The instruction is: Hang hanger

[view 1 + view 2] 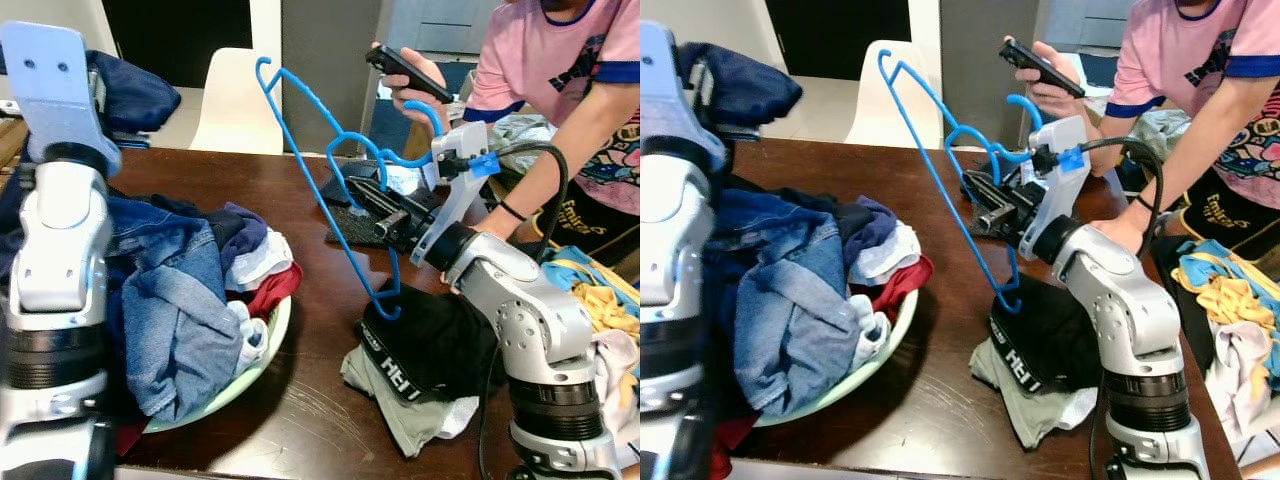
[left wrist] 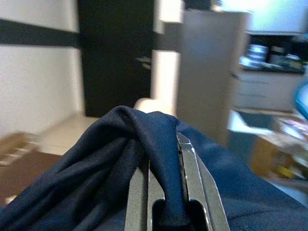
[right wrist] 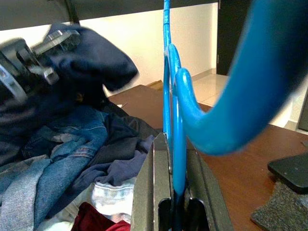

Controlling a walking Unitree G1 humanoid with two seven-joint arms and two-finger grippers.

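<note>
I see the blue hanger, thin plastic with a curled hook, held tilted above the brown table, right of centre. My right gripper has its fingers clamped narrowly on the hanger's upper arm near the hook. My left gripper, raised at the near left, is pinched tight on a navy garment. Below it sits a bowl heaped with clothes. At the far right a person's hand holds a phone.
</note>
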